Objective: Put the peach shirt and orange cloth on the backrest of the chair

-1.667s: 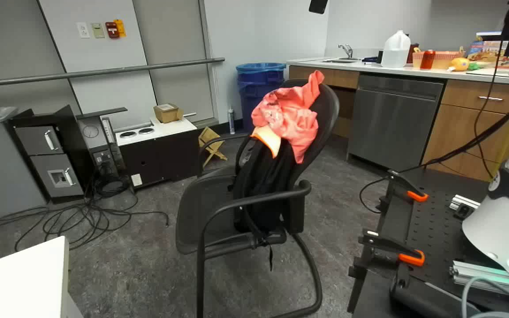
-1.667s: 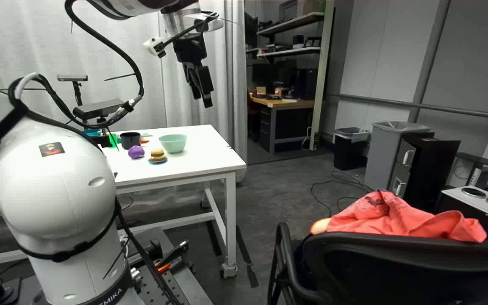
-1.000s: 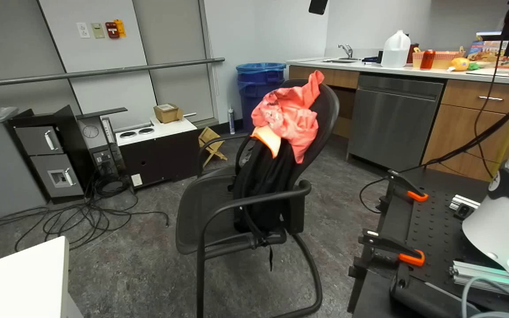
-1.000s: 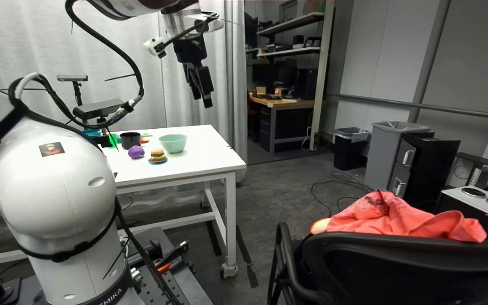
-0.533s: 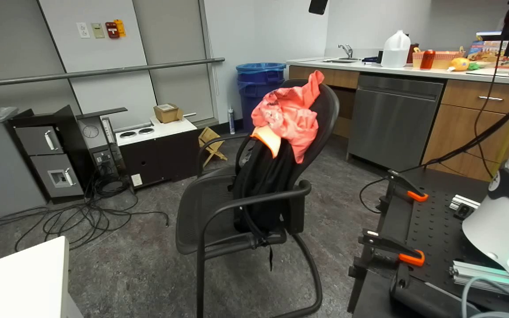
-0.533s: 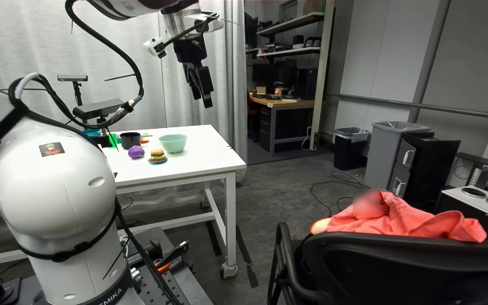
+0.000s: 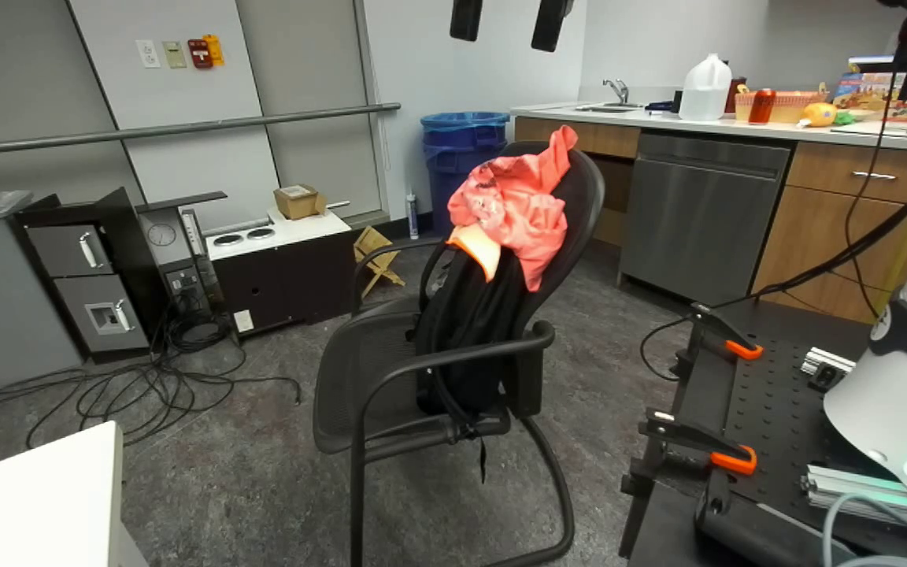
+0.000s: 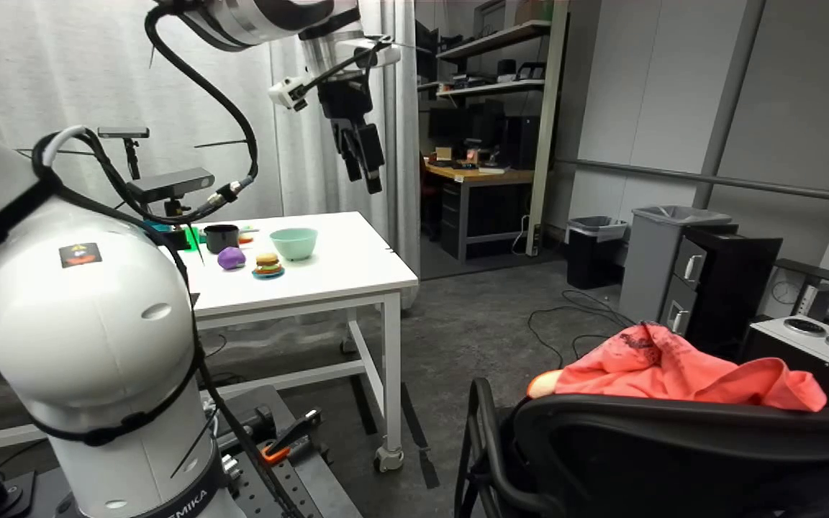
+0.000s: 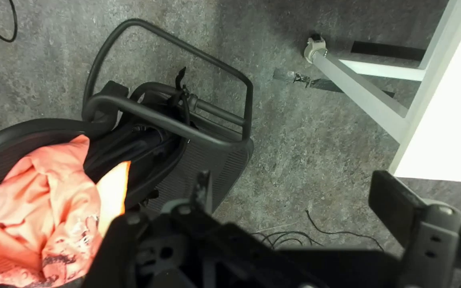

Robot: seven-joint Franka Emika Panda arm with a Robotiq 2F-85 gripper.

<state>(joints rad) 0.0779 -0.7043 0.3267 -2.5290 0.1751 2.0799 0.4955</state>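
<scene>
The peach shirt [image 7: 512,201] sits in a crumpled heap on the upper part of the backrest [image 7: 582,205] of the chair [image 7: 347,386], one corner sticking up. It's so bunched that I can't make out a sleeve or read its dark print. At its lower edge hangs the orange cloth [image 7: 479,248], of which I see just a pale flap with a bright orange border; how much more lies under the shirt I can't tell. In an exterior view the top rim [image 8: 681,417] hides the lower part of both. Below them a black bag [image 7: 461,339] leans against the backrest, its top covered by the cloths and its outline hard to pick out against the dark chair.

The gripper [image 9: 292,182] hangs high and well apart from the cloths, its fingers [image 9: 392,204] spread wide, the floor [image 9: 278,160] showing through the gap. In an exterior view only its fingertips [image 7: 465,20] show, cut off by the top edge. In the wrist view its blurred dark body blocks the bottom, and the shirt runs off at the left.

The arm [image 8: 91,324] is cut off at the top and left of an exterior view. On the white table [image 8: 357,252] stand a green bowl [image 8: 294,244], a toy burger [image 8: 268,265], a purple lump [image 8: 232,258] and a black pot [image 8: 222,239], plus a bright green item [image 8: 196,234] too hidden to name.
</scene>
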